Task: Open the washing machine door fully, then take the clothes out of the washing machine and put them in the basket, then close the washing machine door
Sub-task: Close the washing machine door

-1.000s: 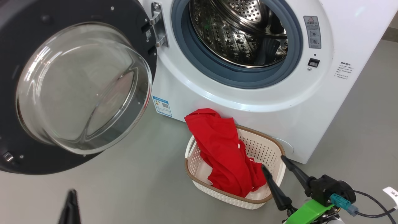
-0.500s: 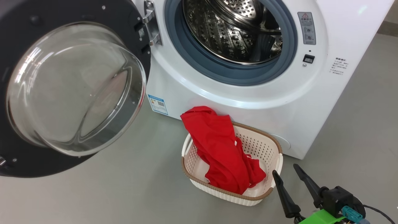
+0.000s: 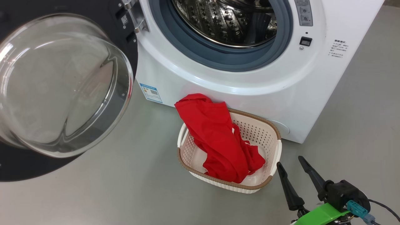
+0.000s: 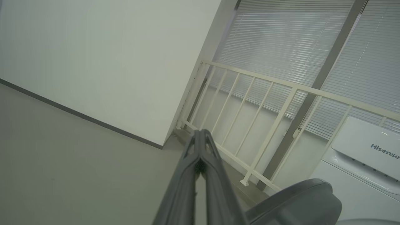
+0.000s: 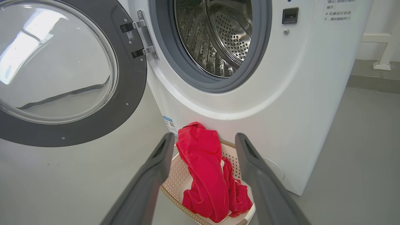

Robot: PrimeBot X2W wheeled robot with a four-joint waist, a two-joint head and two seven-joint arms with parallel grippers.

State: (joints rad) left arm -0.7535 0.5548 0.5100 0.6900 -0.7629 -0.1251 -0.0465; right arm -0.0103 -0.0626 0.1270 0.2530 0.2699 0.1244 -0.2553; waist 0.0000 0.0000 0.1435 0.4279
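- Grey floor (image 3: 125,187): is running across the lower half of the head view, carrying everything below.
- Washing machine (image 3: 281,103): white front-loader, is standing at the upper centre and right. Its shiny perforated drum (image 3: 225,22) is showing bare metal inside the grey-blue rubber ring (image 3: 218,61).
- Washing machine door (image 3: 62,87): is hanging wide open at the upper left, hinged on the machine's left edge, with its clear glass bowl bulging toward the camera.
- Basket (image 3: 259,131): cream, perforated, brown-rimmed, is sitting on the floor at lower centre, just in front of the machine's base.
- Clothes (image 3: 218,134): red fabric, is lying in the basket, with one end draping up over the far-left rim.
- Right end effector (image 3: 289,161): at the lower right, is hovering just beside the basket's near-right corner, fingers spread wide and holding nothing.
- Left end effector (image 4: 200,132): in the left wrist view its fingers are pressing together, gripping nothing, and pointing toward a pale railing (image 4: 281,90).
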